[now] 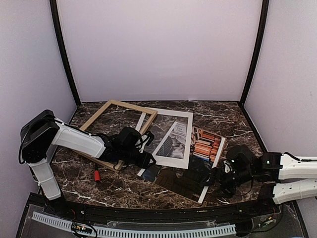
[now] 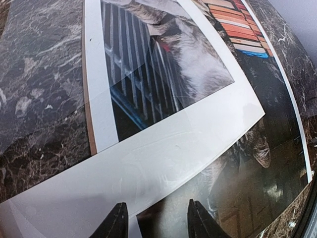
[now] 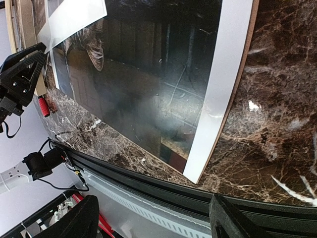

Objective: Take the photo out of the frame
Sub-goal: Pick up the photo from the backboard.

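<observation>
The photo [image 1: 200, 156], a cat print with orange books, lies flat on the marble table right of centre, its far left part under a white mat border [image 1: 171, 158]. The light wood frame [image 1: 119, 105] lies apart at the back left, tilted, with my left arm across it. My left gripper [image 1: 148, 160] hovers over the mat's near edge. In the left wrist view it [image 2: 156, 222] is open above the mat [image 2: 148, 158] and photo [image 2: 247, 168], holding nothing. My right gripper [image 1: 207, 177] [image 3: 153, 220] is open wide over the table's front edge, near the photo's white-margined corner [image 3: 208, 129].
A small red object [image 1: 97, 175] [image 3: 43, 106] lies on the marble near the left arm. A black rail [image 1: 148, 208] [image 3: 163, 186] runs along the table's front edge. Purple walls close the back and both sides.
</observation>
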Available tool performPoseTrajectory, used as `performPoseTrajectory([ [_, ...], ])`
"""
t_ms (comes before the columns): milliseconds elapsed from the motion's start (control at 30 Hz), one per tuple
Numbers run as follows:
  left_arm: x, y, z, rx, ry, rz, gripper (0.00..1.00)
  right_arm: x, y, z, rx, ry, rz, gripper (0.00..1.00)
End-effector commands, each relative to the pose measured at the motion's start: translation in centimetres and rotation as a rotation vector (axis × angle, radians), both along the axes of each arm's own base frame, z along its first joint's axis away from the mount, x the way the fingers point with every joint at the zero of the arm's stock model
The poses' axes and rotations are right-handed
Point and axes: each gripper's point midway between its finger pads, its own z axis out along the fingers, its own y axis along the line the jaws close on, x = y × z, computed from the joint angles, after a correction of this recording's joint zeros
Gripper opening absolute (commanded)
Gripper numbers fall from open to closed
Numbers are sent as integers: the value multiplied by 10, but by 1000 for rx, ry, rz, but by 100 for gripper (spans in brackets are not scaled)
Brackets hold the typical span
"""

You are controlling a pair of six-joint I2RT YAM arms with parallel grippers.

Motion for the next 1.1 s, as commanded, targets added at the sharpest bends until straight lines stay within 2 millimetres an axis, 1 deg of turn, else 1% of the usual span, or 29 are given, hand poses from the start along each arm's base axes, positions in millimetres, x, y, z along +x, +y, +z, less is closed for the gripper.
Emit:
performPoseTrajectory([
  [0, -1, 9, -8, 20, 66, 36, 43, 4, 10, -2, 22, -5, -25, 78],
  [100, -4, 10, -12, 22, 79, 33, 43, -1, 19, -6, 30, 15, -5, 77],
  [300, -7, 11, -16, 26, 90, 24, 41, -17, 23, -21, -8, 55, 32, 77],
  [433, -8, 11, -22, 40, 105, 17, 40, -23, 32, -28, 10, 72, 49, 76],
  [533, -9, 11, -23, 38, 109, 15, 40, -23, 37, -30, 6, 65, 57, 76],
  [767, -13, 10, -30, 46, 126, 3, 39, -16, 41, -33, -3, 38, 52, 75],
  [900, -17, 9, -34, 55, 131, -9, 38, -16, 45, -35, -5, 39, 63, 75],
  [1067, -21, 9, -38, 68, 136, -16, 38, -14, 48, -31, -15, 28, 78, 75],
])
